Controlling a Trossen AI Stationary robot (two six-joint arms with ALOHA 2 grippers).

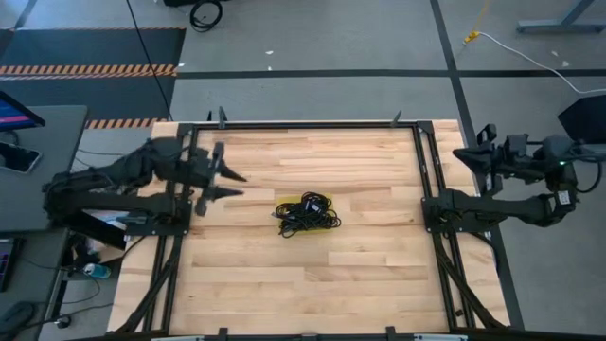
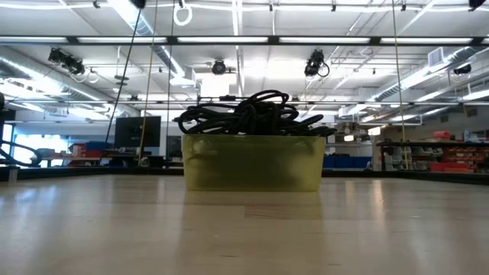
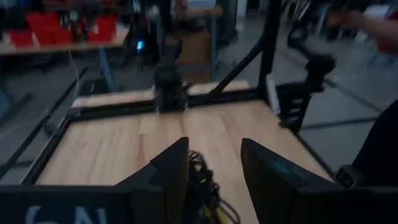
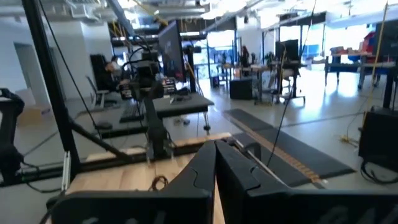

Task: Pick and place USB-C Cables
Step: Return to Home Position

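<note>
Left gripper (image 1: 235,185) is hovering well to the left of the yellow bin (image 2: 252,164), its fingers spread and holding nothing. The right gripper (image 4: 215,152) is hanging far to the bin's right, beyond the table (image 1: 379,275) edge, with its fingers pressed together. USB-C Cables (image 1: 306,213) are sitting heaped inside the bin, black loops tangling above its rim. Placing is looking finished and the arms are parking, I judge; next, the left arm is needing only a clear retreat from the bin.

High: we look straight down on surface (image 1: 303,275) | low: level, close to yellow tray (image 2: 252,164) | wrists: forward | tray shared.
</note>
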